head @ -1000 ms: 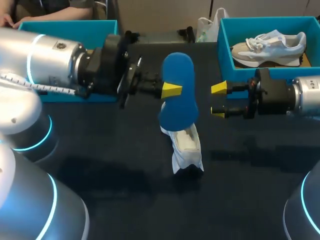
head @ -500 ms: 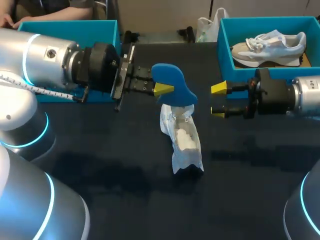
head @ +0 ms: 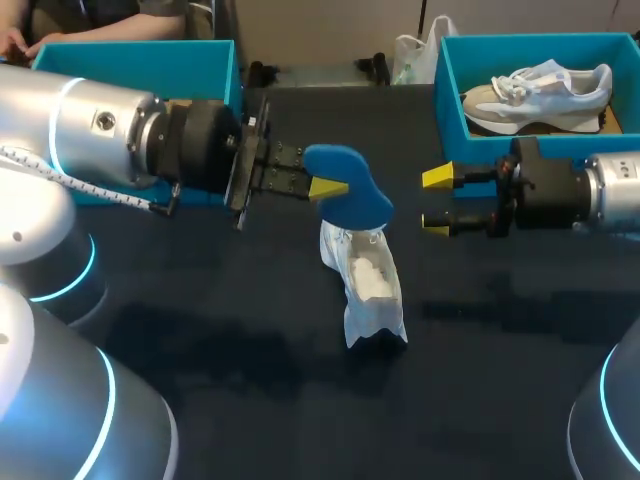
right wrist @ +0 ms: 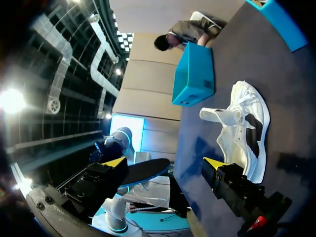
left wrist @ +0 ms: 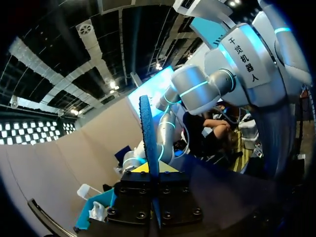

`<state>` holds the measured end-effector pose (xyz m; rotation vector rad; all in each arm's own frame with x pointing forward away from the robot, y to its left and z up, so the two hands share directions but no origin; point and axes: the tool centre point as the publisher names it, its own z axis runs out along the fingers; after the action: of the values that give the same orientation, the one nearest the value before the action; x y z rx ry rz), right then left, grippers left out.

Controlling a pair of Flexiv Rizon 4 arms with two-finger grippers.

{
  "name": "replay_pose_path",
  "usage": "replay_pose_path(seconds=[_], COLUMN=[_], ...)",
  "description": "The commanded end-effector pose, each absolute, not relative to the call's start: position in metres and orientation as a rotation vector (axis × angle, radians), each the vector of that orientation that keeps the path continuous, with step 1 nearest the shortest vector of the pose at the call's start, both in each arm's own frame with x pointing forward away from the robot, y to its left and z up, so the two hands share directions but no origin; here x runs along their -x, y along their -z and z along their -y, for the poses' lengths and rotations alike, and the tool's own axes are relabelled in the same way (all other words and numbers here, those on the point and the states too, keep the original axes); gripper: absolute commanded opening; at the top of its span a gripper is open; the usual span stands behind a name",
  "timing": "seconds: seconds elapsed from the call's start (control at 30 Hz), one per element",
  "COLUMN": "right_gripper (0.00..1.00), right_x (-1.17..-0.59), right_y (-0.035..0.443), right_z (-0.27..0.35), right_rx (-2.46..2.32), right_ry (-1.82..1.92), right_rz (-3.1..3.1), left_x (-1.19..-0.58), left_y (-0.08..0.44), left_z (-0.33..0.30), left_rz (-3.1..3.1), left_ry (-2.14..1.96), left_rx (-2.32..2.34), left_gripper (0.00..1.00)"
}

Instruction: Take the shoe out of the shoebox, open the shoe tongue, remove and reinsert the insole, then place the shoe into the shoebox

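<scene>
Left gripper [head: 330,186]: fingers clamped on the middle of the blue insole [head: 348,187], from its side edge. The left wrist view showed it edge-on between them, so the grip was across its flat faces. One end hung over the opening of the white shoe [head: 365,285]. Whether it touched the collar could not be told. Judgement: held this way to line the insole up with the shoe mouth. The insole step was in hand, and it could not be told whether it was coming out or going in.

Right gripper [head: 437,200]: fingers apart, holding nothing, level with the insole and just beside it. It was probably placed there to steady the shoe or take the insole.

The shoe lay on the dark counter [head: 200,330] between the two arms, outside both boxes. The left shoebox [head: 150,60] and the right shoebox [head: 450,100] stood at the far edge, and the right one contained a second sneaker [head: 540,92].

Materials: the insole was thin, flat and slightly rough at the edge, so likely foam. The shoe upper was soft white fabric, and the right wrist view showed dark patches on it. The counter surface was matte. Both boxes were teal with rigid straight walls.
</scene>
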<state>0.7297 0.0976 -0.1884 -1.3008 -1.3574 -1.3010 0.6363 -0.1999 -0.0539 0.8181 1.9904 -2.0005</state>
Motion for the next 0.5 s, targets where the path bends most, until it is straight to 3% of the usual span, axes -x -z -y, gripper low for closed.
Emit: replay_pose_path(seconds=[0.03,0.5], right_gripper=[1.00,1.00], right_x=[-0.730,-0.731], right_y=[0.189,0.183], right_z=[-0.099,-0.097], right_rx=[1.302,1.288], right_ry=[1.301,1.328], right_rz=[1.357,1.282], left_x=[-0.638,-0.645], left_y=[0.064,0.096], left_z=[0.195,0.189], left_rz=[-1.867,-1.510], left_ry=[1.880,1.368], left_rx=[-0.944,-1.309], left_gripper=[0.00,0.00])
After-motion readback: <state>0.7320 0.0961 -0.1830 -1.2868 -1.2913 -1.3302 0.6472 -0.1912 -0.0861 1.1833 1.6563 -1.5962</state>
